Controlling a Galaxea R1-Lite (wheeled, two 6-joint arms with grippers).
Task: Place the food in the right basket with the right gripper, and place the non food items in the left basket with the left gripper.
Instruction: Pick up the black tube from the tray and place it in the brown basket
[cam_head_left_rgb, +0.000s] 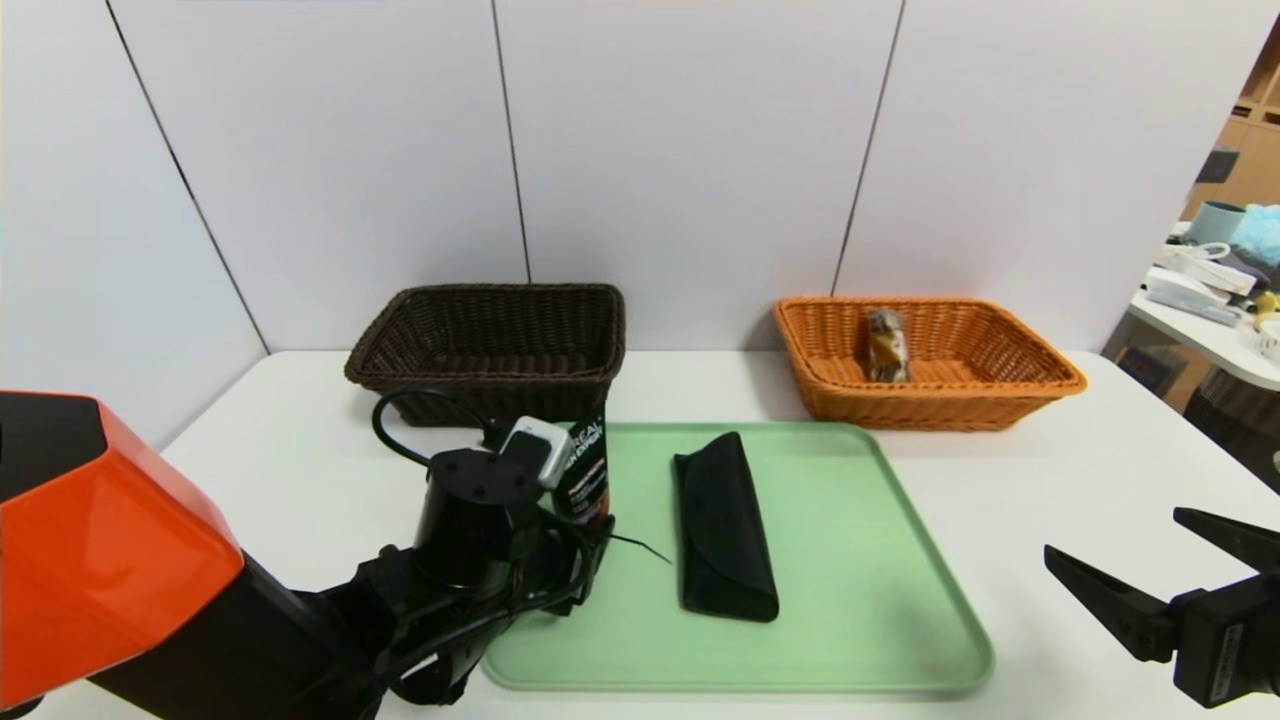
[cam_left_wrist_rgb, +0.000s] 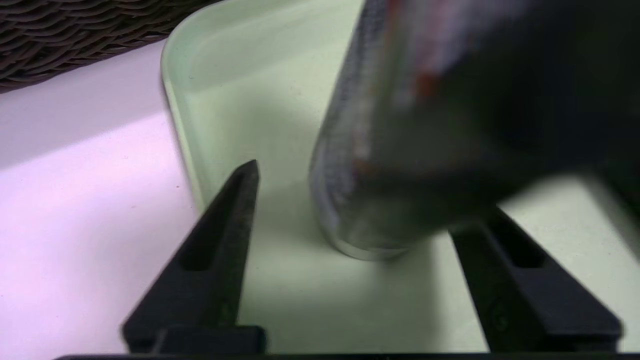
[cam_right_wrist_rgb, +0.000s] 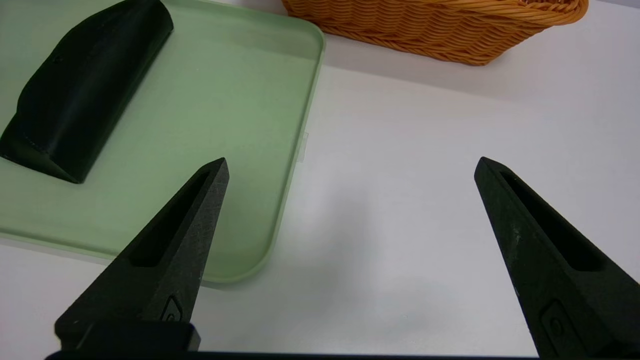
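The black tube (cam_head_left_rgb: 585, 465) stands upright on its cap in the green tray's far left corner. My left gripper (cam_left_wrist_rgb: 372, 190) is low over the tray with the tube (cam_left_wrist_rgb: 400, 150) between its fingers. One finger (cam_left_wrist_rgb: 235, 210) stands apart from the tube; the other sits against or behind it. The black glasses case (cam_head_left_rgb: 725, 525) lies in the tray's middle. The food (cam_head_left_rgb: 887, 345) lies in the orange right basket (cam_head_left_rgb: 1000, 385). The dark brown left basket (cam_head_left_rgb: 480, 340) stands behind the tube. My right gripper (cam_head_left_rgb: 1115, 535) hangs open over the table right of the tray, holding nothing.
The green tray (cam_head_left_rgb: 880, 600) takes up the table's middle, and its right edge (cam_right_wrist_rgb: 300, 150) lies near my right gripper (cam_right_wrist_rgb: 351, 162). White wall panels close off the back. A side table with clutter (cam_head_left_rgb: 1210, 280) stands at the far right.
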